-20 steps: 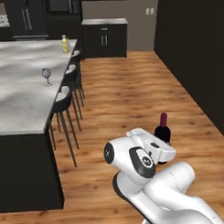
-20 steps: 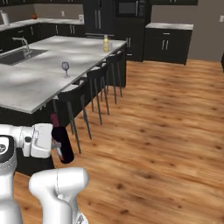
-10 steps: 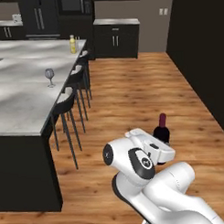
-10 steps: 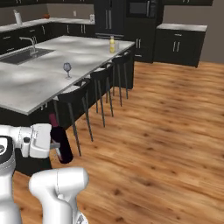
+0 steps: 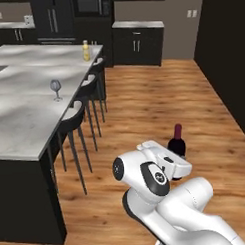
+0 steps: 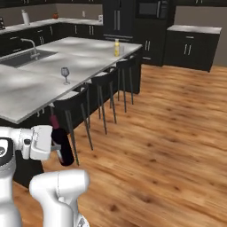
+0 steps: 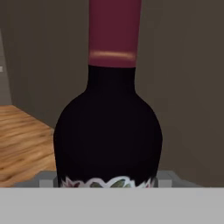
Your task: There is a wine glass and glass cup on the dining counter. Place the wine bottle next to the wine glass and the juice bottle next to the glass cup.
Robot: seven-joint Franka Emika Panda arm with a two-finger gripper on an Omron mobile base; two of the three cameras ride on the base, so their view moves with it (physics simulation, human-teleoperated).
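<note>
Rolled forward along the stools since the earlier frames, with the whole picture shifted in both base views: a move of the base, not of the things. Means the dining counter (image 5: 24, 123) now lies nearer, with the wine glass (image 5: 56, 90) standing mid-way along its marble and the juice bottle (image 5: 85, 50) well apart from it at the far end. Carried upright and clear of the counter meanwhile: the wine bottle (image 5: 176, 149), off to the stool side over the wood floor (image 6: 168, 133), unchanged against the gripper (image 6: 56, 144). Jaws closed about the bottle's lower body, judging by the way it hangs there. Placing not yet begun. Seen from the right base view but not the left: the tap. From the hand view alone: the label's upper edge, close up.
</note>
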